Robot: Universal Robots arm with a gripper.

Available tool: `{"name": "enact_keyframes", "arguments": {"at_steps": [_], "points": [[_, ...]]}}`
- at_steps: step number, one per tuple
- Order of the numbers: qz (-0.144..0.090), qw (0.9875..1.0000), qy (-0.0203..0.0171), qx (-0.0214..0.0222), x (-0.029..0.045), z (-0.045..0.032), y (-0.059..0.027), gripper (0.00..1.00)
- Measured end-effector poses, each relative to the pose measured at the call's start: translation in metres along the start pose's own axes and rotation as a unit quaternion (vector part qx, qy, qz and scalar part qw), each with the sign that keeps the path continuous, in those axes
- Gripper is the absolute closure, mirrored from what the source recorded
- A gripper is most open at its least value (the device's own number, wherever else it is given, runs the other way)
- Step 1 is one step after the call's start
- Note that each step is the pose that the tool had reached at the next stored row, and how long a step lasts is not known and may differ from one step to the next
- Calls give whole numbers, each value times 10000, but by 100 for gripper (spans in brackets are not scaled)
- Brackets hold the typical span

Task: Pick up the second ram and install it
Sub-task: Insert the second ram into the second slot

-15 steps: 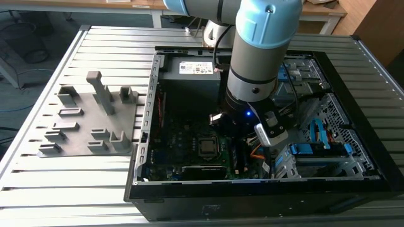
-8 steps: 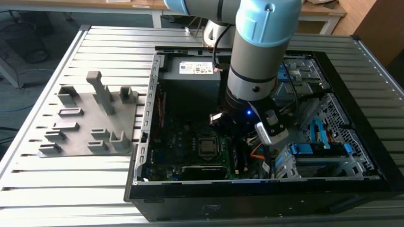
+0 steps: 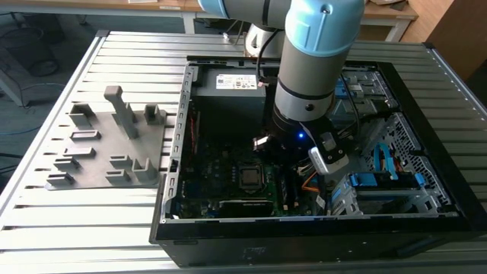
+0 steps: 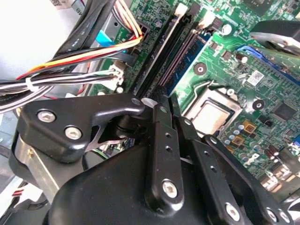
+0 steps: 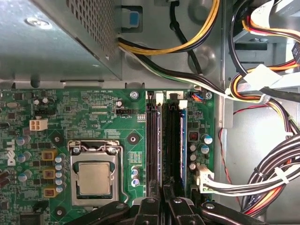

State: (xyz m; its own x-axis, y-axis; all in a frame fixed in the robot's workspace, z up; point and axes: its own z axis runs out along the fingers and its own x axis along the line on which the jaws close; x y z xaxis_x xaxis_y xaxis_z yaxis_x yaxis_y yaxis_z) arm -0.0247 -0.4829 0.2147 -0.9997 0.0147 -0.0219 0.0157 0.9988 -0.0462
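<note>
My gripper (image 5: 163, 202) is down inside the open computer case (image 3: 304, 231), over the motherboard's memory slots. Its black fingers (image 4: 159, 122) are drawn together to a narrow gap. The second ram (image 5: 183, 145), a thin dark stick with a blue strip along it, stands on edge in a slot on the processor side. It runs straight in between my fingertips, which hide its middle. In the second wrist view the same blue strip of the ram (image 4: 190, 58) leads to the gripper (image 4: 169, 110). In the exterior view the arm (image 3: 312, 68) reaches down into the case.
A neighbouring black slot (image 5: 152, 140) lies parallel, away from the processor socket (image 5: 93, 178). Bundles of coloured cables (image 5: 262, 178) crowd that side. The grey fixture with upright posts (image 3: 106, 142) sits outside the case on the slatted table. The power supply (image 3: 228, 85) fills the case's far end.
</note>
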Motion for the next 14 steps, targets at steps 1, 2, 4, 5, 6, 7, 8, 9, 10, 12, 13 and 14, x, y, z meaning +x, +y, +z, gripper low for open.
{"name": "enact_keyframes", "arguments": {"at_steps": [1,2,4,5,6,7,8,9,10,12,13,14], "points": [[-4,10000,0,0,0,1,0,86],[-7,10000,0,-1,0,3,0,86],[-10,10000,0,-2,-1,11,2,86],[-11,10000,0,-1,-1,15,3,86],[-11,10000,1,0,-1,18,5,86],[-11,10000,1,0,-1,21,7,86],[-10,10000,0,-1,0,26,8,86],[-10,10000,0,-1,0,31,8,86],[-10,10000,1,-1,0,36,8,86],[-10,10000,2,0,1,52,9,86],[-10,10000,3,0,1,59,9,86],[-10,10000,4,0,1,65,10,86]]}}
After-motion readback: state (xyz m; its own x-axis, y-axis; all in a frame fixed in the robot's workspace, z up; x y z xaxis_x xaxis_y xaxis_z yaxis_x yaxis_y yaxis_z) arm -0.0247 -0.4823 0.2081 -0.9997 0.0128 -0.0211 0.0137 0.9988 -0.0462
